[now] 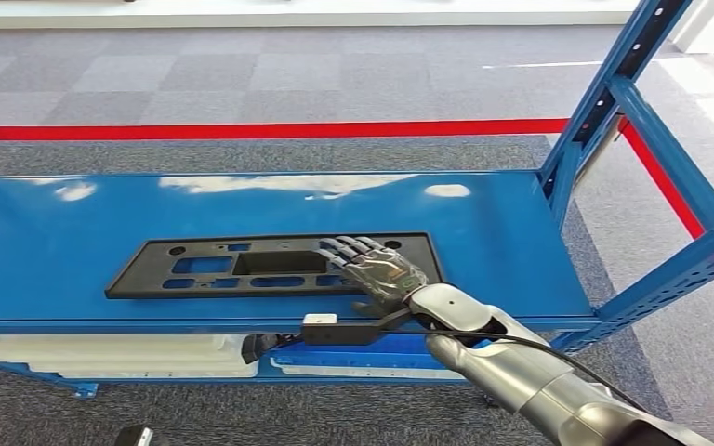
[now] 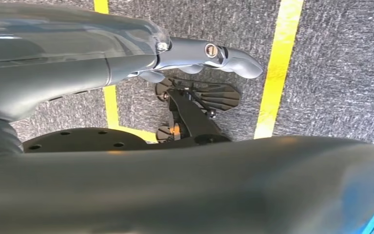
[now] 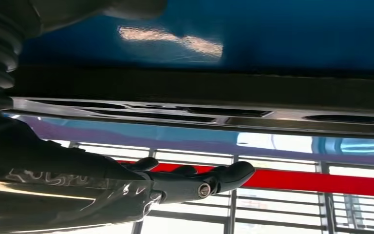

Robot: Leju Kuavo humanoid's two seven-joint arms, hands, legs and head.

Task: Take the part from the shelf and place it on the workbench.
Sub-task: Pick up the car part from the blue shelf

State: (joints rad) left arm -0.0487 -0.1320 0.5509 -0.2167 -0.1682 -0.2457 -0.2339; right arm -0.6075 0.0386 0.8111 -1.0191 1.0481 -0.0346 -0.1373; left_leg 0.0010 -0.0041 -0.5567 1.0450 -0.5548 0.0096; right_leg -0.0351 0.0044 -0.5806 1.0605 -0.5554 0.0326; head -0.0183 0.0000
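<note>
A flat black part with several cut-outs lies on the blue shelf, near its front edge. My right hand reaches over the part's right end with its fingers stretched out flat and its thumb near the part's front edge. In the right wrist view the part is a dark band, and the right hand hovers a little off it with a gap between, holding nothing. My left hand hangs over the carpet floor, fingers extended and empty.
Blue perforated uprights rise at the shelf's right end. A lower shelf level holds white trays. A red line runs across the grey carpet behind the shelf. Yellow floor lines show below the left arm.
</note>
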